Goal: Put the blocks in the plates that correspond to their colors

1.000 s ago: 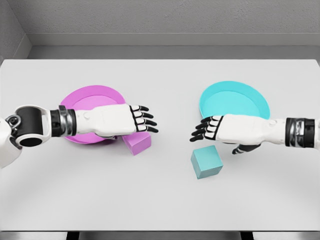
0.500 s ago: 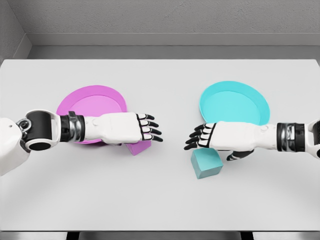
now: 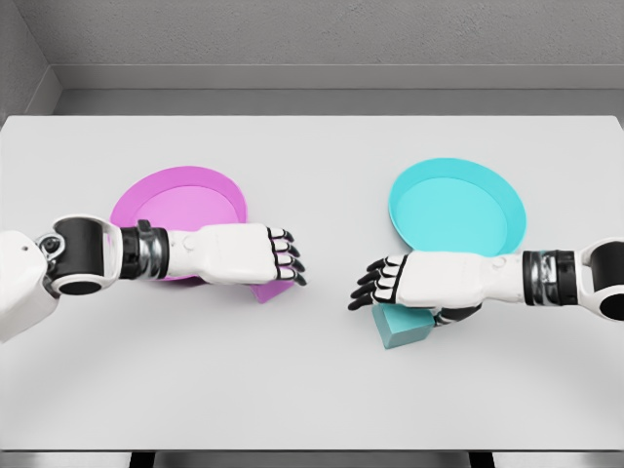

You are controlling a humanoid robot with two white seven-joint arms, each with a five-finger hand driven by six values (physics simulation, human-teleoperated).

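Spanning nearly the whole head view, the white table [image 3: 312,390] carries everything else. On its left half lies the magenta plate [image 3: 175,200], a round shallow dish whose near edge is covered by the left arm, and on the right half lies the cyan plate [image 3: 458,207], likewise round and shallow, with its near rim just behind the right forearm. The left hand [image 3: 244,255] reaches in from the left, palm down, directly over the magenta block [image 3: 269,291]; only a small corner of that block shows below the knuckles, on the table just beside the magenta plate's near right edge. Its fingers [image 3: 285,263] bend downward over the block, but whether they grip it cannot be told. The right hand [image 3: 419,278] comes in from the right, palm down, above the cyan block [image 3: 402,329], which sits on the table near the cyan plate's front edge. Its fingers [image 3: 372,283] are curved loosely and slightly apart, pointing left past the block; the thumb curls beside the block's right side.
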